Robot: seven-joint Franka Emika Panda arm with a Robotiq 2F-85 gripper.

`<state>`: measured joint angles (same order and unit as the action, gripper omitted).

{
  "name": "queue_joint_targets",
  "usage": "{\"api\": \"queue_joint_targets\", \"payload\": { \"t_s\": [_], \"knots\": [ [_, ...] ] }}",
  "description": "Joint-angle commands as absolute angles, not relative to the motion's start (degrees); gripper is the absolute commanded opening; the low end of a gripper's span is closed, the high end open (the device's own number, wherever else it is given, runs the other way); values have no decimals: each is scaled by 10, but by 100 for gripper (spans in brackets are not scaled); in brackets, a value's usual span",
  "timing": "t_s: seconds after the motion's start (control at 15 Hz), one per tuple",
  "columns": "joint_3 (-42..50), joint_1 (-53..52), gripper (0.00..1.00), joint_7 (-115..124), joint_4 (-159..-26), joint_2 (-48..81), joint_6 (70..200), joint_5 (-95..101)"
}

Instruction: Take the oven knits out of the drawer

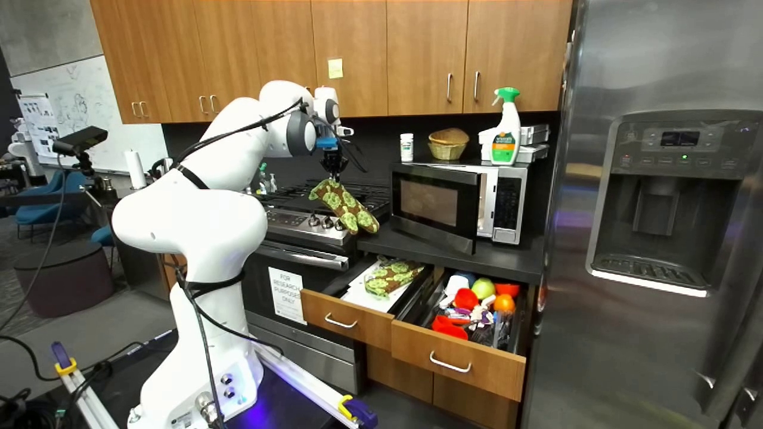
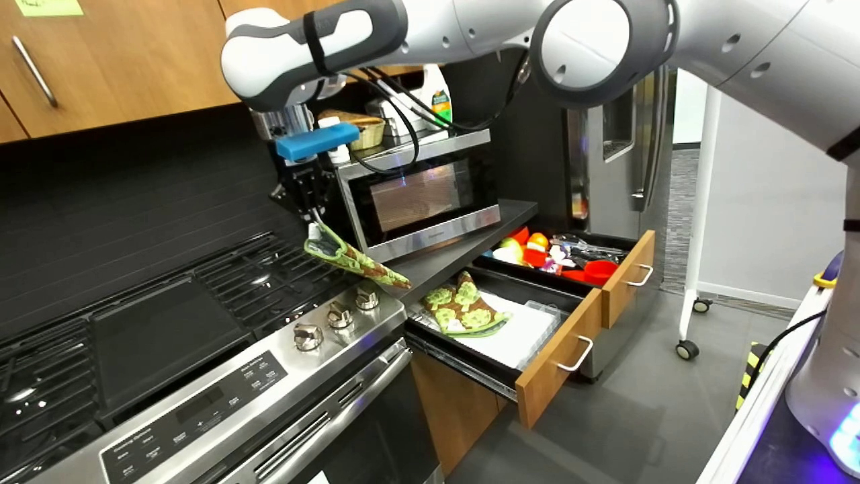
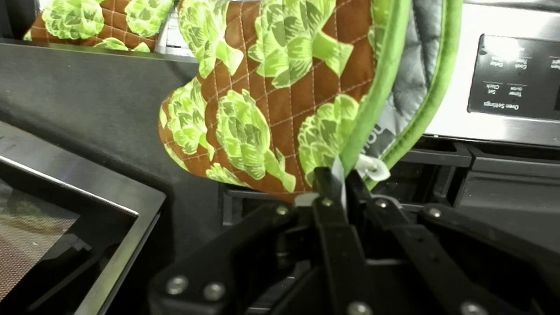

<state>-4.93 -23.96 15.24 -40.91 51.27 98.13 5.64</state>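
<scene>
One of the oven knits (image 3: 280, 92), a brown quilted mitt with green artichoke shapes and green trim, hangs from my gripper (image 3: 339, 174). The fingers are shut on its trimmed cuff edge beside a white loop. In both exterior views, the gripper (image 1: 335, 176) points down and the held mitt (image 2: 356, 263) slants over the stove's front corner and counter edge, outside the drawer (image 1: 372, 331). A second mitt (image 2: 463, 308) of the same pattern lies on white sheets inside that open drawer. Part of this mitt (image 3: 87, 22) also shows at the wrist view's top left.
Beside it another drawer (image 1: 459, 357) stands open, holding red, orange and green items and utensils. A microwave (image 1: 438, 202) with its door ajar sits on the counter, close to the held mitt. The gas stove (image 2: 168, 302) with front knobs lies below the gripper. Wall cabinets (image 1: 351, 59) hang above.
</scene>
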Motion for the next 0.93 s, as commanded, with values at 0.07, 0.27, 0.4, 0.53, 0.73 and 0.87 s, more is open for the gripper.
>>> {"api": "queue_joint_targets", "payload": {
  "t_s": [0.07, 0.27, 0.4, 0.53, 0.73, 0.87],
  "knots": [
    [-49, -251, 3, 158, -349, 544, 962, 57],
    [-47, -256, 3, 159, -342, 554, 958, 59],
    [-46, -258, 3, 160, -339, 560, 954, 60],
    [-44, -260, 12, 160, -338, 566, 951, 61],
    [-44, -259, 39, 159, -335, 572, 944, 61],
    [-43, -260, 51, 159, -334, 575, 942, 62]
  ]
}}
